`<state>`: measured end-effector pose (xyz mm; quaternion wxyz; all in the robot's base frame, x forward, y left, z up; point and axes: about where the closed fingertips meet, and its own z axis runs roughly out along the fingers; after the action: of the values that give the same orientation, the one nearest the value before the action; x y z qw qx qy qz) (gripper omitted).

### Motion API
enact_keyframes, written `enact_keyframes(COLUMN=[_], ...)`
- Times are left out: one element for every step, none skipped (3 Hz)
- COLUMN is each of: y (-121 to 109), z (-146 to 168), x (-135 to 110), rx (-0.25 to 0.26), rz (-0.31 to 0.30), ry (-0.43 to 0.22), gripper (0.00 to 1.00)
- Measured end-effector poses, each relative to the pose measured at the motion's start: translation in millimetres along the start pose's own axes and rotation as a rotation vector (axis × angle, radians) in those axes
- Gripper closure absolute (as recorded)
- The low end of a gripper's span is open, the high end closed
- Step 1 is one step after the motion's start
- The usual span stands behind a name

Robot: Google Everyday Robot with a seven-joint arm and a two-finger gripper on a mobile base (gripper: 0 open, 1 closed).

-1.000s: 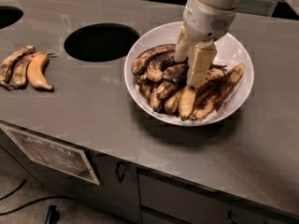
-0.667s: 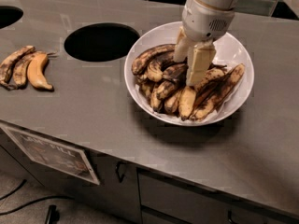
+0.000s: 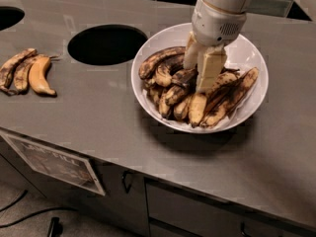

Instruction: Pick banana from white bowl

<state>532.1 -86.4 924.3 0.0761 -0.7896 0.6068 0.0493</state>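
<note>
The white bowl (image 3: 249, 48) stands on the grey counter right of centre, piled with several brown-streaked bananas. A very dark, almost black banana (image 3: 181, 76) lies near the middle of the pile. My gripper (image 3: 197, 78) reaches straight down from the white arm at the top into the middle of the bowl. Its tips are among the bananas, right at the dark one. The gripper hides part of that banana.
A round dark hole (image 3: 106, 44) is cut in the counter left of the bowl, and part of another (image 3: 7, 18) shows at the far left. Three small bananas (image 3: 27, 73), one orange-yellow, lie on the counter at the left. Cabinet doors run below the front edge.
</note>
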Motion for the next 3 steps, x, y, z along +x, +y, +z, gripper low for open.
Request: enact_keyframes(y=[0.1, 0.1, -0.2], z=[1.2, 1.8, 0.7], x=[0.2, 0.4, 0.2], rx=[-0.004, -0.009, -0.009], rz=[0.000, 0.000, 0.000], ry=[0.000, 0.002, 0.005], gripper=[0.49, 0.63, 0.63])
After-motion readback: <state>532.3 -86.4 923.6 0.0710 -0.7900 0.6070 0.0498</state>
